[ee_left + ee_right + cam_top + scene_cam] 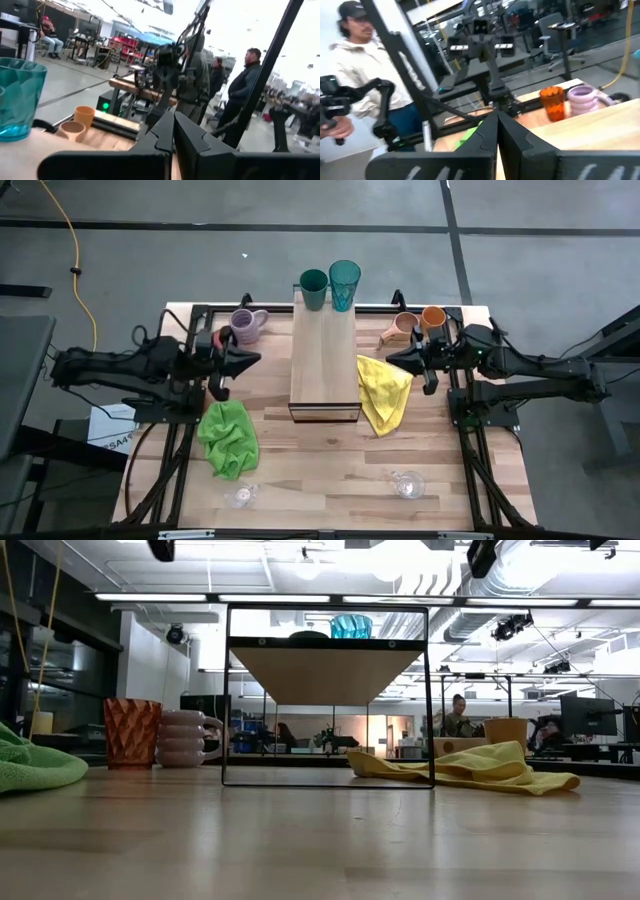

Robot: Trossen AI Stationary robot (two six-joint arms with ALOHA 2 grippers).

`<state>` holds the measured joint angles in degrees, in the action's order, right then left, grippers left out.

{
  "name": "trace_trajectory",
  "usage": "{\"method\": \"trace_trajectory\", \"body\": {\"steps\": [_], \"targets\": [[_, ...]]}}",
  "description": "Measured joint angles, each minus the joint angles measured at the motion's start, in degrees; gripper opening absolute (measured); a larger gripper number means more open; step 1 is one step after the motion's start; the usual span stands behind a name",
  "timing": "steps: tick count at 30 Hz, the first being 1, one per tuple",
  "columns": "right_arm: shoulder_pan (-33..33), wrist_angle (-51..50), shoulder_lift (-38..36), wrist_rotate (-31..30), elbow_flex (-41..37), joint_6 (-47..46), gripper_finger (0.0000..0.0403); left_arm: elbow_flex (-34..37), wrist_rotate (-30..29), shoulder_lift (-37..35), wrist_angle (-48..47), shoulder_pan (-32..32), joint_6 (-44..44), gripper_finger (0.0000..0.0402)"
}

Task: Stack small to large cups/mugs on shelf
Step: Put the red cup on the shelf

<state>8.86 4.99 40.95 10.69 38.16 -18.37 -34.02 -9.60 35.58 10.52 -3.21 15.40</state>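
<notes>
There were two teal tumblers (313,288) (344,284) on one shelf (324,365), one lavender mug (245,326), one amber-orange tumbler (132,733), one tan mug (403,327), one orange cup (433,319), two clear glasses (240,497) (407,484), one green cloth (229,438) and one yellow cloth (384,391).

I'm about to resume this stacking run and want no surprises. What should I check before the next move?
1. Left gripper empty and shut: ok.
2. Right gripper empty and shut: ok.
3. Two teal cups upright on the shelf: ok.
4. All cups on shelf: not ok; lavender mug, tan mug and orange cup sit on the table.
5. Yellow cloth clear of shelf: cannot tell.
</notes>
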Motion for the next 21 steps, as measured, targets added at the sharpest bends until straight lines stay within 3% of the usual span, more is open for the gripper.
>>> {"method": "trace_trajectory", "body": {"steps": [12,21], "targets": [[0.0,0.0,0.0,-1.1,0.0,3.7,0.0001,0.0,-0.7,-2.2,-1.0,0.0,-1.5,0.0019],[0.0,0.0,0.0,-1.0,0.0,4.8,0.0031,0.0,-2.0,-1.6,-1.7,-0.1,-2.3,0.0053]]}}
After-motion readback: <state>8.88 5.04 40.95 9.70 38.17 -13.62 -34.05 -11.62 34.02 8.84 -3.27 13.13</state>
